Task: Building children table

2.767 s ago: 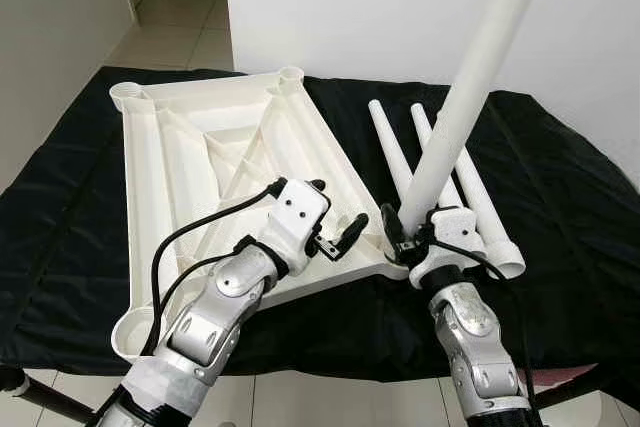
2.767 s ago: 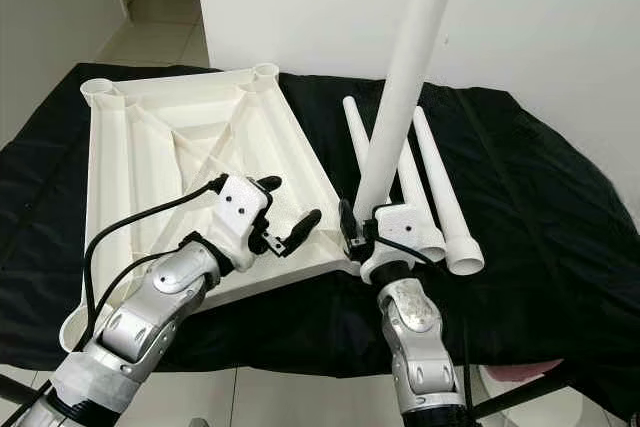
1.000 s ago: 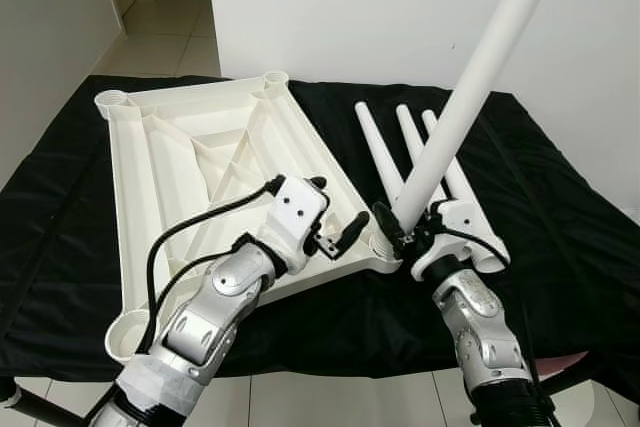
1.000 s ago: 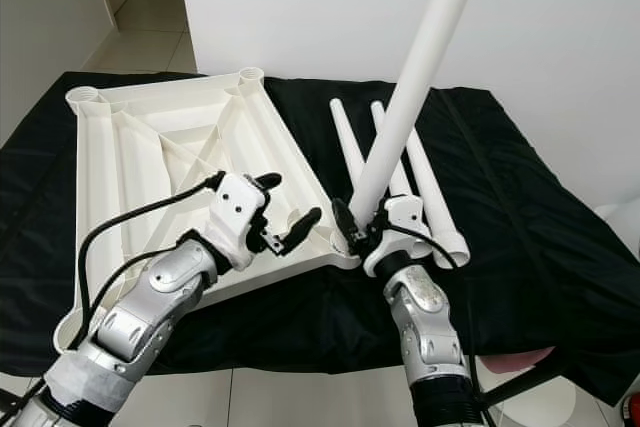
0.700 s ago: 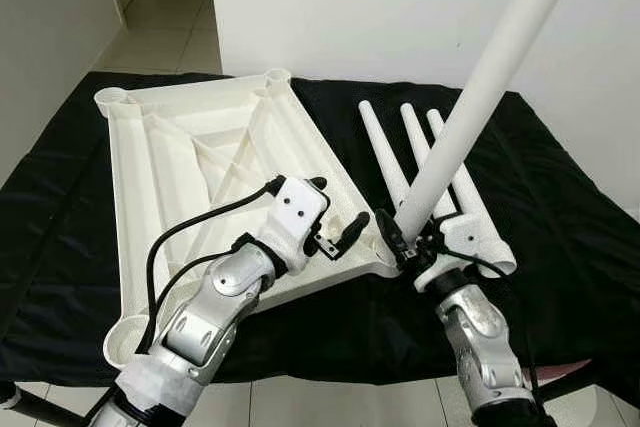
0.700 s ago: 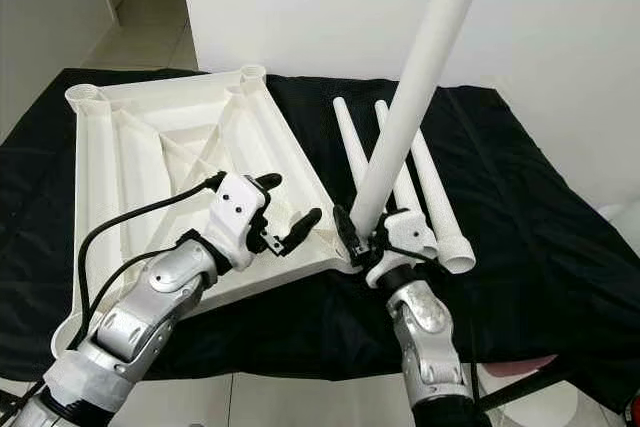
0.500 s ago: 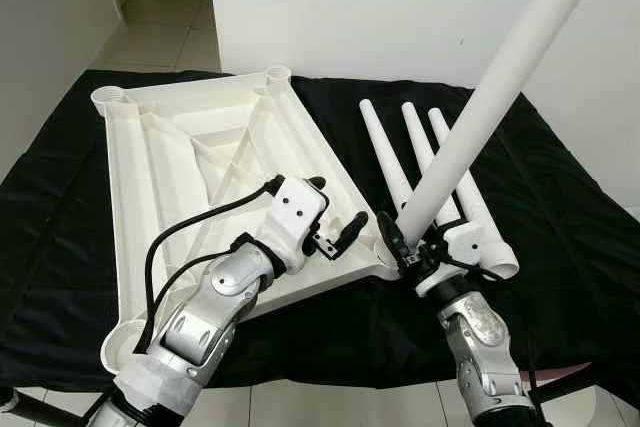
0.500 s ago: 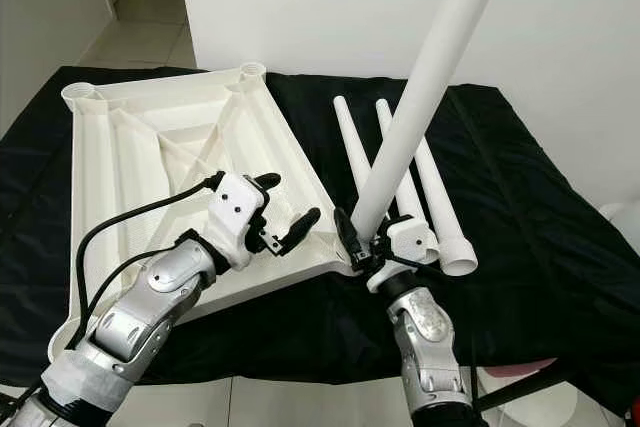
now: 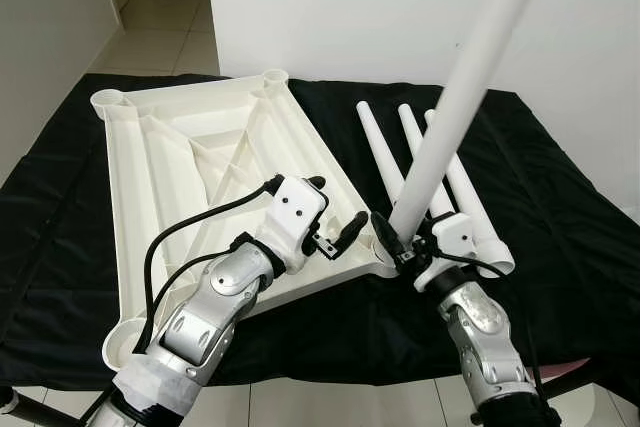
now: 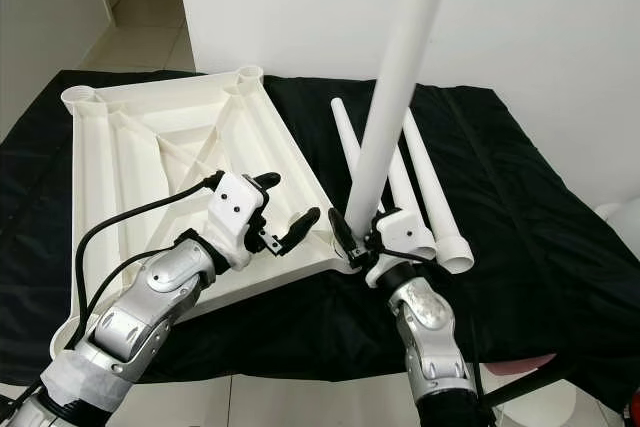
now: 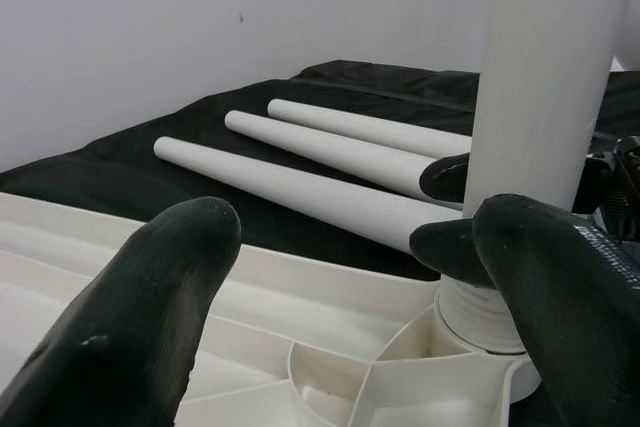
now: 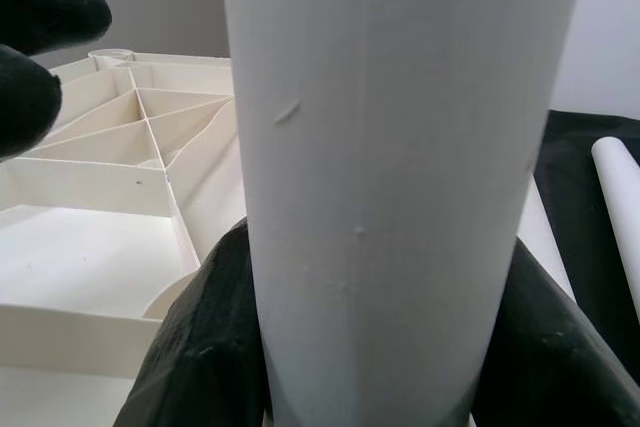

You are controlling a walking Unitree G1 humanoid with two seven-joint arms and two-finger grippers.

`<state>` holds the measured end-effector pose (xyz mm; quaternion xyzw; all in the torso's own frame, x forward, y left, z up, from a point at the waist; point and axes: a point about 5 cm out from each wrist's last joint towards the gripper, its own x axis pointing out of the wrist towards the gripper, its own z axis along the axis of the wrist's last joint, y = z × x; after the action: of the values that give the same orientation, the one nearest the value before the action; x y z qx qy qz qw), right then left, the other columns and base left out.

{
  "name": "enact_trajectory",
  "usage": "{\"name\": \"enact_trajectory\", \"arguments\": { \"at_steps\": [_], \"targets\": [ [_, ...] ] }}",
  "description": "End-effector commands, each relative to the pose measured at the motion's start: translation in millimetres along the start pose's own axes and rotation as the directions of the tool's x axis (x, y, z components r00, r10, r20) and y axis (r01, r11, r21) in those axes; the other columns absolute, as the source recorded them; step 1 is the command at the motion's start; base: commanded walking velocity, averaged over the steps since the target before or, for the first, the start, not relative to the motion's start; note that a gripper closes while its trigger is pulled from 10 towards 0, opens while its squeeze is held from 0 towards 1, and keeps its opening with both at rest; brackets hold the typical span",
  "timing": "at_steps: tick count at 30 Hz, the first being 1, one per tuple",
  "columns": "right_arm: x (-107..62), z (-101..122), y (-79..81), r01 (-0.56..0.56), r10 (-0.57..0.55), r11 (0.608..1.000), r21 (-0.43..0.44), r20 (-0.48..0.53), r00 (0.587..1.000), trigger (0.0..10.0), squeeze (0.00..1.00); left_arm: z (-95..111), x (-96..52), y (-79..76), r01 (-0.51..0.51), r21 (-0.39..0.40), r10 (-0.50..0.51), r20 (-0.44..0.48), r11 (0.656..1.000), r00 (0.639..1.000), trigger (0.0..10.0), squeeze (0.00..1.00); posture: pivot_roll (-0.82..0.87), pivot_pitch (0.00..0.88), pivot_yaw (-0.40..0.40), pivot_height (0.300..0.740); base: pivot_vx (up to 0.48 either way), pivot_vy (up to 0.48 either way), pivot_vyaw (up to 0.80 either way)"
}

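Black cloth point(image 9: 560, 207): spread under all parts.
Tabletop point(image 9: 190, 177): white, lying underside up on the cloth, ribs and corner sockets showing.
Held leg point(image 9: 450, 127): white tube, nearly upright, its lower end at the tabletop's near right corner socket point(image 11: 480, 312).
Spare legs point(image 9: 425, 162): three, side by side on the cloth, right of the tabletop.
Left gripper point(image 9: 335, 212): fingers spread, released, over the tabletop's near right edge.
Right gripper point(image 9: 405, 247): clenched around the held leg's lower end.

— Right wrist camera: what's up close?
— A thick white plastic tube leg point(image 12: 400, 177), with the right gripper point(image 12: 365, 347) clamped on both its sides.
— Behind it?
— The ribbed cream plastic tabletop underside point(image 12: 120, 197) at nine o'clock; black fingertips point(image 12: 40, 37) at ten.
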<state>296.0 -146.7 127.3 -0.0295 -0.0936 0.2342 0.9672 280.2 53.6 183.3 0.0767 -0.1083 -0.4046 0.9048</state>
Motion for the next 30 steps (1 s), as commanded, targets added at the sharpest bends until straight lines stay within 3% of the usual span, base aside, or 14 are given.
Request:
{"name": "enact_trajectory", "arguments": {
  "at_steps": [1, 6, 9, 12, 26, 30],
  "targets": [
    [-11.2, -33, 4.1, 0.0, 0.009, 0.999, 0.05, -0.179, 0.984, 10.0, 0.0, 4, 2.1, -7.6, 0.126, 0.019, -0.126, 0.012, 0.992, 0.992, 10.0, 0.0, 0.04, 0.07, -0.016, 0.74, 0.0, 0.0, 0.0],
    [-14.4, -37, 4.4, 0.02, -0.008, 0.998, 0.061, -0.178, 0.984, 10.0, 0.0, 5, 2.0, -7.5, 0.123, 0.019, -0.124, 0.015, 0.992, 0.992, 10.0, 0.0, 0.04, 0.072, -0.019, 0.74, 0.0, 0.0, 0.0],
    [-18.2, -43, 3.6, 0.082, -0.049, 0.98, 0.179, -0.185, 0.981, 10.0, 0.0, 5, 1.5, -7.2, 0.119, 0.018, -0.12, 0.015, 0.993, 0.993, 10.0, 0.0, 0.04, 0.073, -0.02, 0.74, 0.0, 0.0, 0.0],
    [-19.5, -45, 1.4, 0.119, -0.078, 0.973, 0.199, -0.205, 0.976, 10.0, 0.0, 5, 1.2, -7.4, 0.12, 0.02, -0.121, 0.014, 0.993, 0.993, 10.0, 0.0, 0.04, 0.075, -0.019, 0.74, 0.0, 0.0, 0.0],
    [-23.3, -43, 8.7, 0.107, -0.084, 0.985, 0.138, -0.166, 0.983, 10.0, 0.0, 5, 1.6, -7.6, 0.125, 0.023, -0.125, 0.014, 0.992, 0.992, 10.0, 0.0, 0.03, 0.081, -0.015, 0.74, 0.0, 0.0, 0.0],
    [-22.3, -46, 11.5, 0.114, -0.09, 0.987, 0.117, -0.195, 0.977, 10.0, 0.0, 5, 1.6, -7.6, 0.123, 0.023, -0.124, 0.013, 0.992, 0.992, 10.0, 0.0, 0.03, 0.081, -0.015, 0.74, 0.0, 0.0, 0.0]
  ]
}}
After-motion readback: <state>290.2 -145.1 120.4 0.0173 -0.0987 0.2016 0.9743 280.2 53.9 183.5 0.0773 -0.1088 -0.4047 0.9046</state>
